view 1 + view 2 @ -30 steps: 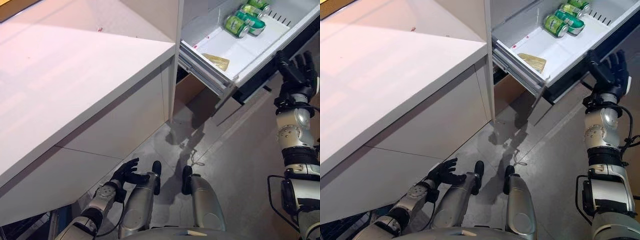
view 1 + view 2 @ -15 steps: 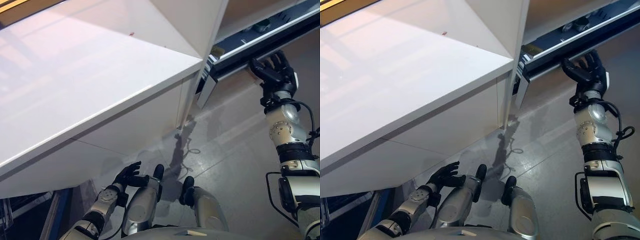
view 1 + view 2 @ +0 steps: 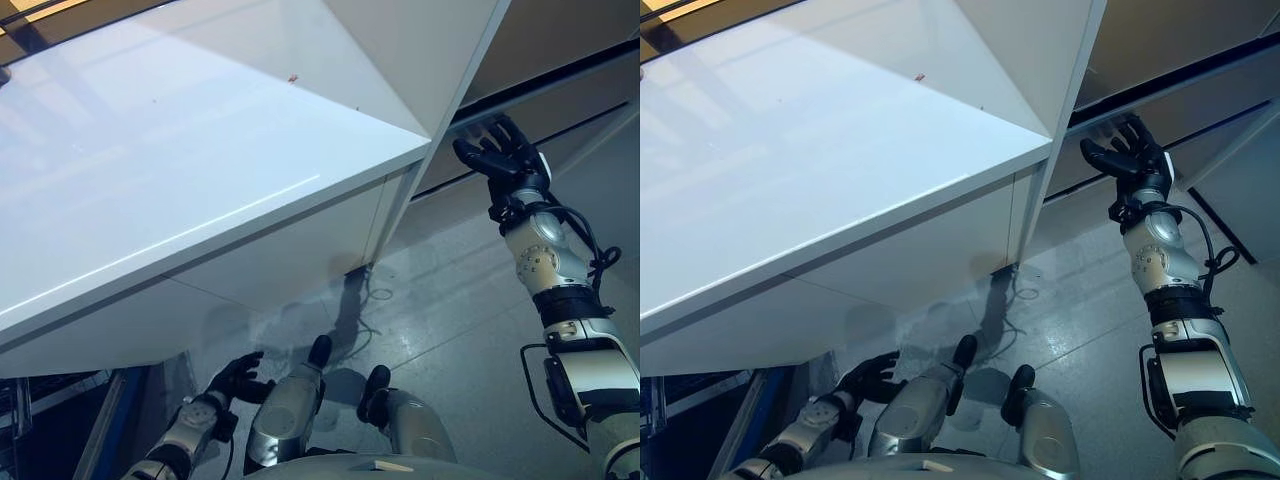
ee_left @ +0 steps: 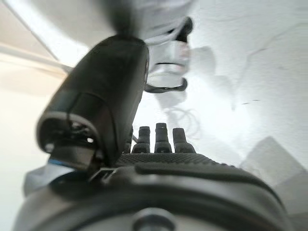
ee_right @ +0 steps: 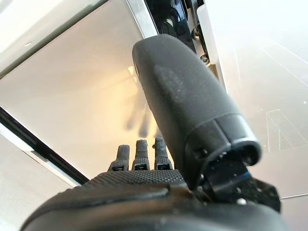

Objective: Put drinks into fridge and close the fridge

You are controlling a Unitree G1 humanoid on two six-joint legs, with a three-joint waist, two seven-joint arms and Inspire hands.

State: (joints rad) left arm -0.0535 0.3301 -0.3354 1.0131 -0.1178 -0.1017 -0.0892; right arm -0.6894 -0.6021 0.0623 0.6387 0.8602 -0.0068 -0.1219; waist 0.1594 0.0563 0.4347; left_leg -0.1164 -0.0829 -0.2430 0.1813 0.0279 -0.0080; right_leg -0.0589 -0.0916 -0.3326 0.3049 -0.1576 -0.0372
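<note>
Our left robot hand [image 3: 232,378] hangs low over the grey floor [image 3: 450,330], fingers loosely spread and holding nothing. The white desk [image 3: 170,170] fills the middle. Past its right corner, our right robot hand [image 3: 497,150] presses straight, open fingers against the beige fridge drawer front [image 3: 1160,60], pushed in; no drinks show.
</note>
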